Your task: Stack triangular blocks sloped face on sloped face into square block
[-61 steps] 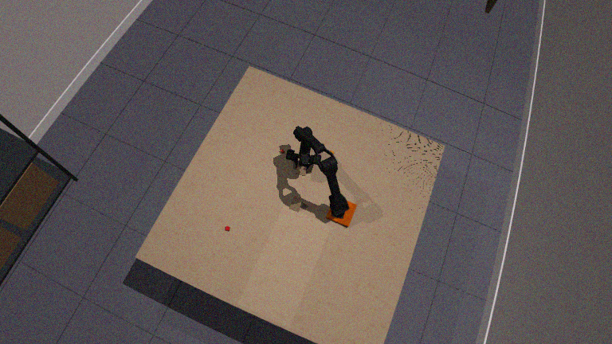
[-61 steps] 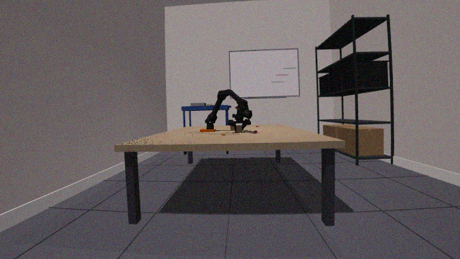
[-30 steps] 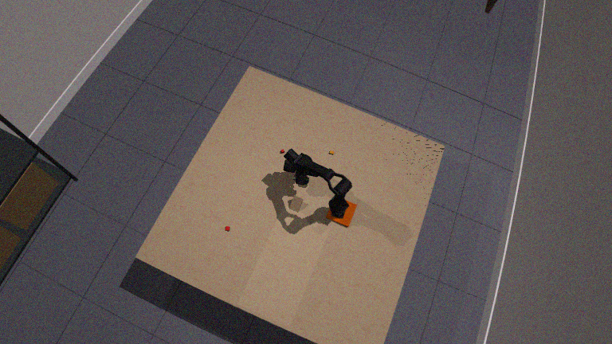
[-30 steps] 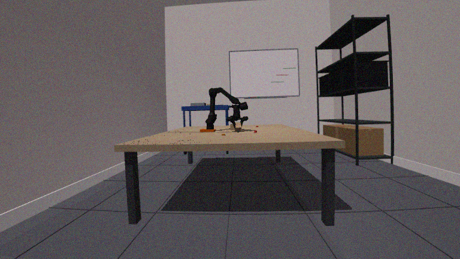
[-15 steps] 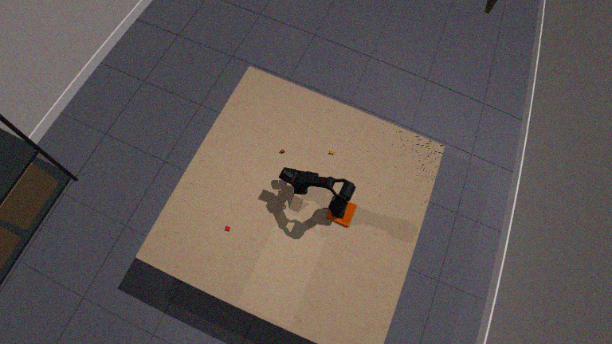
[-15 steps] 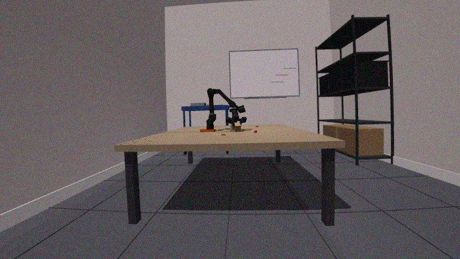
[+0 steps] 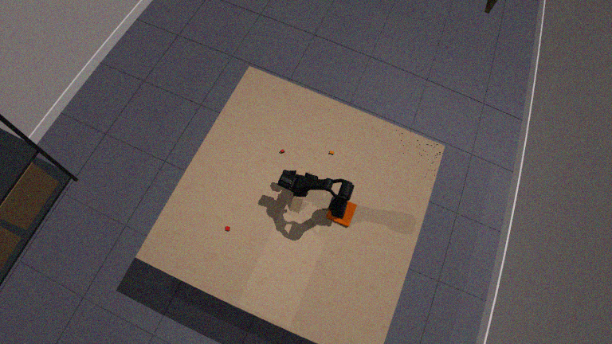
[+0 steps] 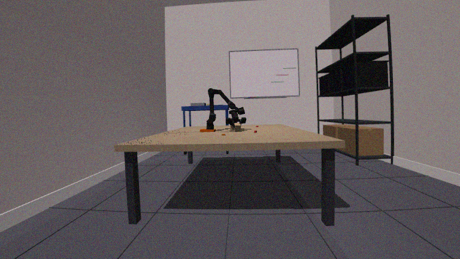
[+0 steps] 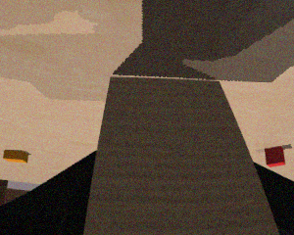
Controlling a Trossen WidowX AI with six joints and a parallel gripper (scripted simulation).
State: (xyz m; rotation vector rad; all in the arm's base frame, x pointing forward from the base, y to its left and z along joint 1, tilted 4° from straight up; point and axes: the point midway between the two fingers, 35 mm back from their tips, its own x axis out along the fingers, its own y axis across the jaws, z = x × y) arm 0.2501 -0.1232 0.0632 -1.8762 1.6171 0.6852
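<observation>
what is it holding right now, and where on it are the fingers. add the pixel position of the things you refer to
one of the wooden triangular blocks (image 9: 171, 147), with the fingers on two opposite sides

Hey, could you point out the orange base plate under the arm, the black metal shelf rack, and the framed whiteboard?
orange base plate (image 7: 351, 213) (image 8: 203, 130): top and exterior, bare corner
black metal shelf rack (image 8: 392, 107): exterior, post
framed whiteboard (image 8: 257, 72): exterior, middle

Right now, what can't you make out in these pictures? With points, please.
- Wrist view: the near end of the large block (image 9: 176, 157), cut off by the bottom edge.
- Top view: part of the orange plate (image 7: 350, 217) (image 8: 207, 130), hidden under the arm's black base link.
- Exterior view: the whiteboard's (image 8: 261, 62) marks, too small to read.
</observation>
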